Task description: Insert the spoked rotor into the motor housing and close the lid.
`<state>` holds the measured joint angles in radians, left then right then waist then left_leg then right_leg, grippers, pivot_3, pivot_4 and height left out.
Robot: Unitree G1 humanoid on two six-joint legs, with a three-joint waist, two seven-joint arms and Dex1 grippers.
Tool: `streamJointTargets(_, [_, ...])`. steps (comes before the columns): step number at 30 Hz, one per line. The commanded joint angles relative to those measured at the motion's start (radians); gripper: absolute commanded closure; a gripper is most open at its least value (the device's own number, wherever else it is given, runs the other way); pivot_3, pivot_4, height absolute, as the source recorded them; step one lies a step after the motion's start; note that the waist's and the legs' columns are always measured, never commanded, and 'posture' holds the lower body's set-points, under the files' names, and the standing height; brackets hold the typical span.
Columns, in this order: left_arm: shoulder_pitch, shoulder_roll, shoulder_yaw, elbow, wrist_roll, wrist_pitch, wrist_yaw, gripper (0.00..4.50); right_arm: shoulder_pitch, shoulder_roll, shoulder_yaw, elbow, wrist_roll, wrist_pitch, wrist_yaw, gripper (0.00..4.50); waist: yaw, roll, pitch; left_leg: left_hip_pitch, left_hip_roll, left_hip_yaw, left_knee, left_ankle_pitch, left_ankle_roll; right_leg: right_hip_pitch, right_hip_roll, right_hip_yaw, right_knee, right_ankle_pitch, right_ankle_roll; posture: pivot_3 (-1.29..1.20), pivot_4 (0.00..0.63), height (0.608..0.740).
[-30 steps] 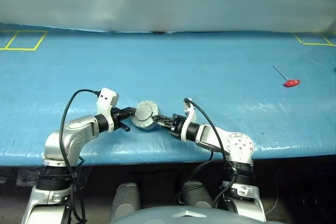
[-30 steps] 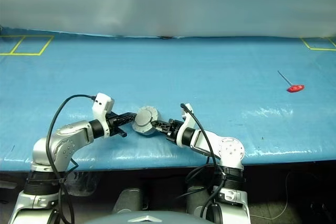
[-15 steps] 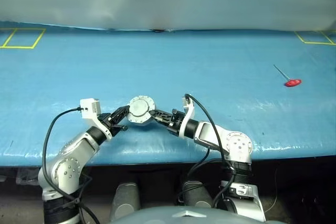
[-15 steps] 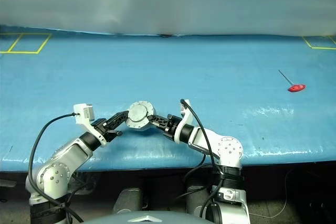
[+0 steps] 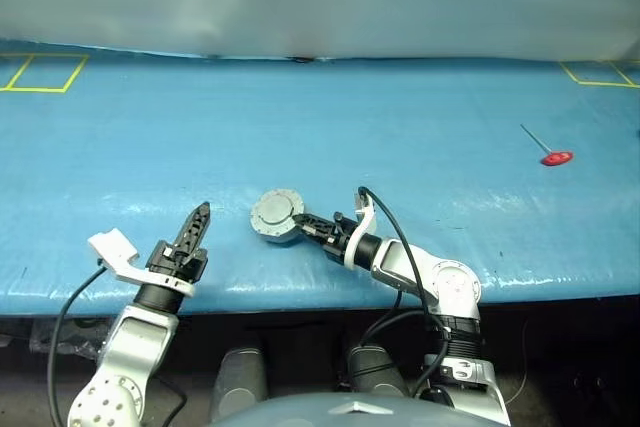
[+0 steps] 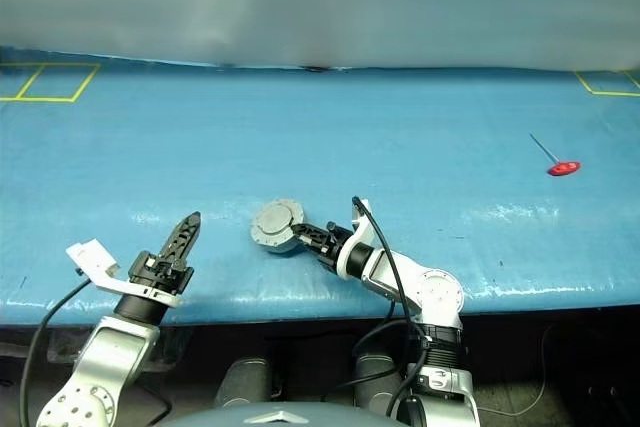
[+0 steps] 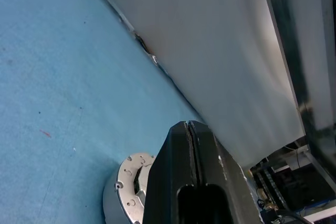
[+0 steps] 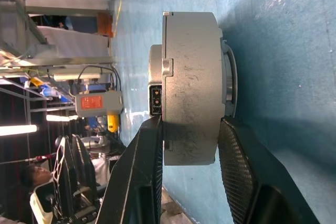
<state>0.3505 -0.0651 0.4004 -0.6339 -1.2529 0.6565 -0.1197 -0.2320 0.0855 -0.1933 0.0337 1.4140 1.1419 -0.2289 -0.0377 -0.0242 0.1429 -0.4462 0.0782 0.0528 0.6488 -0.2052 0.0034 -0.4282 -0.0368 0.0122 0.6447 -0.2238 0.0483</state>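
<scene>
One motor housing [image 5: 277, 217], lid [image 8: 157, 77] closed, clamped between right fingers [image 8: 239, 171]

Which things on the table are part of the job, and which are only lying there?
Job: motor housing with its lid shut, gripped by the right gripper; left gripper beside it.
Lying about: red-handled tool, blue table, yellow markings.

Matt grey cast-metal motor housing [image 8: 190, 87]

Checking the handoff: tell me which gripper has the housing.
The right gripper: its fingers clamp the closed housing. The left gripper is shut, apart from it over the blue table.
</scene>
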Motion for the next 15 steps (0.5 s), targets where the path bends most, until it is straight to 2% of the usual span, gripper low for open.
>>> streamJointTargets(1, [0.018, -0.05, -0.032, 0.034, -0.084, -0.063, 0.019, 2.94, -0.024, 0.074, 0.008, -0.016, 0.042, -0.048, 0.015, 3.32, 0.0, 0.0, 0.0, 0.0, 0.0, 0.0, 0.0, 0.0, 0.0, 0.0, 0.0, 0.0, 0.0, 0.0, 0.0, 0.0, 0.15, 0.74])
streamJointTargets(9, [0.032, -0.08, -0.13, 0.143, -0.178, -0.135, 0.018, 0.23, -0.075, 0.083, 0.009, -0.022, 0.065, -0.119, 0.022, 3.32, 0.0, 0.001, 0.002, -0.002, 0.0, 0.0, -0.001, 0.0, 0.0, -0.001, 0.001, 0.0, -0.001, 0.0, 0.0, 0.0, 0.15, 0.74])
streamJointTargets(10, [0.032, -0.076, -0.139, 0.148, -0.191, -0.139, 0.017, 0.04, -0.077, 0.086, 0.01, -0.025, 0.069, -0.123, 0.022, 3.32, 0.0, 0.001, 0.002, -0.002, 0.0, 0.0, -0.001, 0.0, 0.0, -0.001, 0.001, 0.0, -0.001, 0.0, 0.0, 0.0, 0.15, 0.74])
streamJointTargets(15, [0.026, -0.043, -0.195, 0.171, -0.304, -0.107, -0.016, 0.0, -0.081, 0.101, 0.038, -0.061, 0.113, -0.123, 0.013, 3.32, 0.0, 0.001, 0.002, -0.002, 0.0, 0.0, -0.001, 0.0, 0.001, -0.001, 0.001, 0.0, -0.001, 0.001, -0.002, 0.0, 0.15, 0.74])
